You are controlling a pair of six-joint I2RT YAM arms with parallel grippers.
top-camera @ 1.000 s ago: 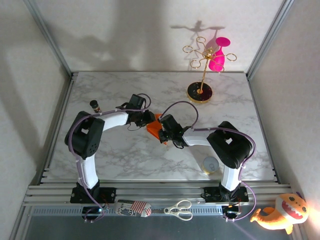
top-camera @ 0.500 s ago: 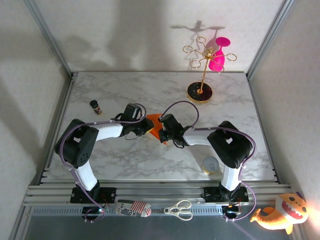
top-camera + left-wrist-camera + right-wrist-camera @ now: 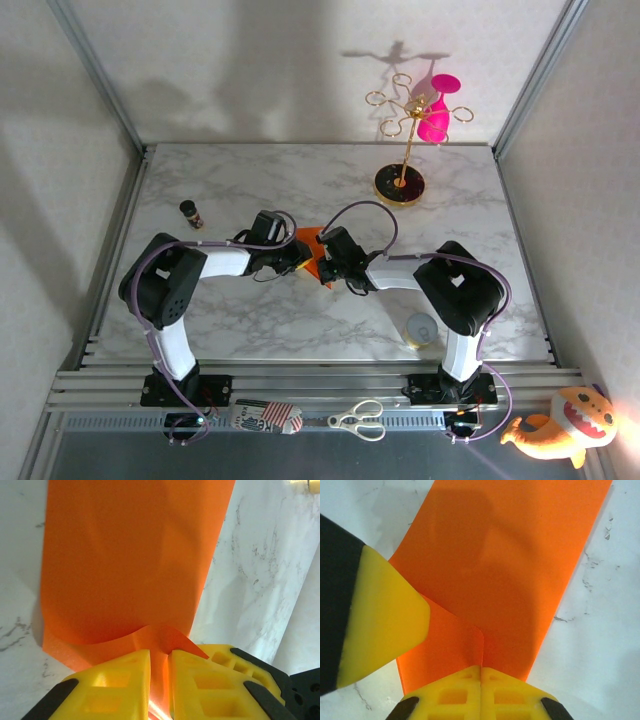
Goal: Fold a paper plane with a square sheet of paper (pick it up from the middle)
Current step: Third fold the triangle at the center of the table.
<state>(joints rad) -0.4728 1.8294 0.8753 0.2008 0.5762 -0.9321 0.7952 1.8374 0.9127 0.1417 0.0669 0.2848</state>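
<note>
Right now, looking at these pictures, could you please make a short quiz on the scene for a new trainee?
1. True or false: the left pincer pinches a raised ridge of the orange sheet.
2. What hangs on the gold stand? A) a pink glass B) scissors C) a plush toy
3. Short answer: on the right pincer, how do the jaws stand?

Key:
1. True.
2. A, the pink glass.
3. Shut, on a turned-up flap of the sheet.

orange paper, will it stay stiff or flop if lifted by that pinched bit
Probably floppy: the orange paper buckles into a curl where the left gripper pinches it. Likely very light and thin, so it may slide on the smooth marble table if pushed.
</note>
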